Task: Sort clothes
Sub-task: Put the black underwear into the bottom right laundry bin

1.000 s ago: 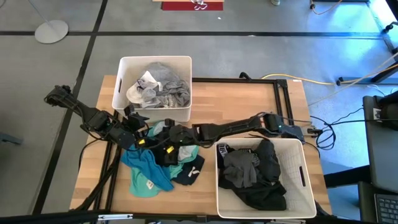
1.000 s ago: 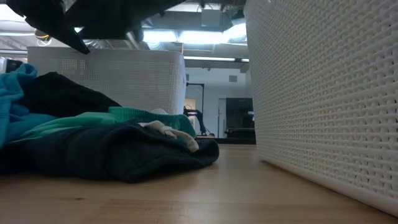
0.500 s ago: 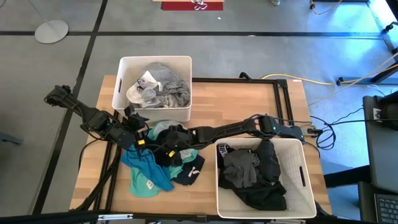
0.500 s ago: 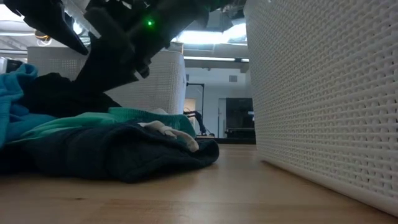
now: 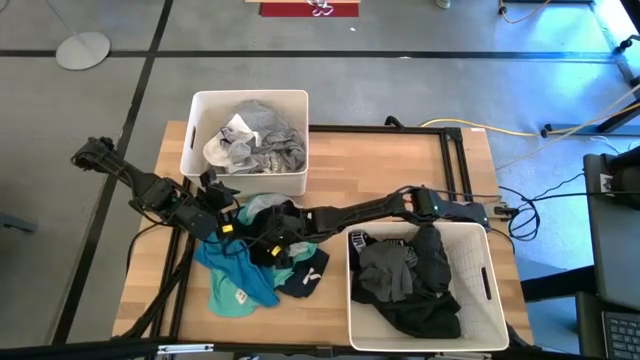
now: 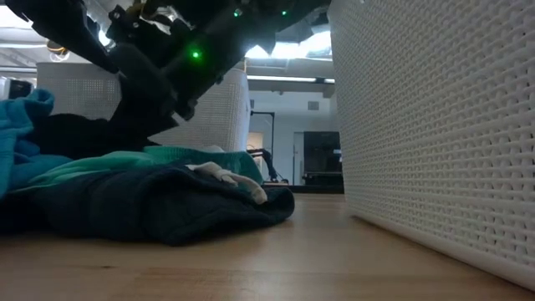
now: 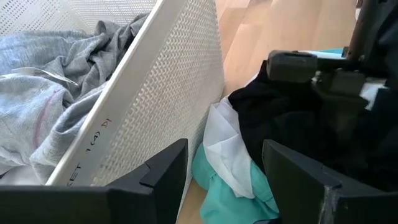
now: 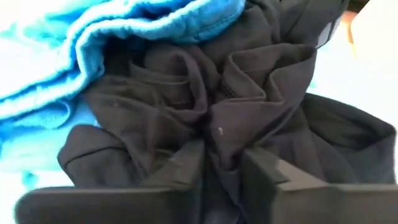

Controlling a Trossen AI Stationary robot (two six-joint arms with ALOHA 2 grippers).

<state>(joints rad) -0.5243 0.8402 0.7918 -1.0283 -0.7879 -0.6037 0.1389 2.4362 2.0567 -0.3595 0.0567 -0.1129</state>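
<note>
A pile of clothes lies on the table's near left: a black garment (image 5: 287, 214), a teal one (image 5: 235, 275), a mint one (image 5: 285, 268) and a white one (image 5: 312, 272). My right gripper (image 5: 268, 238) reaches into the pile from the right and is shut on the black garment (image 8: 186, 93), beside the teal cloth (image 8: 93, 37). My left gripper (image 5: 222, 208) is open and empty. It hovers at the pile's far left, next to the far bin's wall (image 7: 168, 93). My right gripper pinches a bunched fold of the black garment (image 8: 221, 140) between its two fingers (image 8: 189, 168), coming slanting down from the table's right. The cloth puckers toward the fingers. The rest of the garment lies in the pile.
A white bin (image 5: 250, 96) at the far left holds grey and white clothes. A second white bin (image 5: 492, 290) at the near right holds black and grey clothes; its wall (image 6: 435, 125) fills the right of the low view. Bare wood lies between the bins.
My right gripper has moved down into the pile, onto the black garment. In the low view the arm has come down over the clothes.
</note>
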